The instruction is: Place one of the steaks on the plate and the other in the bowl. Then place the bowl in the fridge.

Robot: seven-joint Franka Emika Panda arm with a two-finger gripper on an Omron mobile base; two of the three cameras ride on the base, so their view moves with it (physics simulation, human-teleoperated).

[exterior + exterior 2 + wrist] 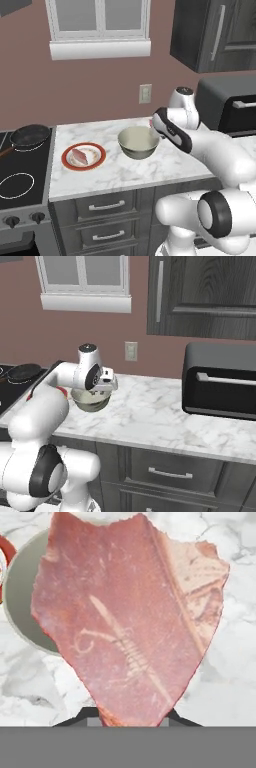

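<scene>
Surface [125, 175]: white marbled top, lying under the claw; it carries the bowl, the plate and a dark toaster oven [220, 381].
Toaster oven: well off to the claw's right, at the far side of the surface.
Stove [22, 175]: black top, far to the claw's left, past the plate; a black frying pan [31, 135] sits on its rear burner.
Bowl [138, 142]: cream inside, standing on the surface just below the claw and slightly to its left; in the hand view its pale hollow [20, 602] peeks out behind the held meat.
Plate [84, 156]: white with a red-orange ring, left of the claw beyond the bowl, apart from it.
Steak on plate [79, 156]: pink slab resting on the plate.
Held steak [125, 617]: red-pink slab hanging from the claw above the bowl's edge.
Claw [131, 718]: closed on the held steak, fingertips pinching its lower end.
</scene>
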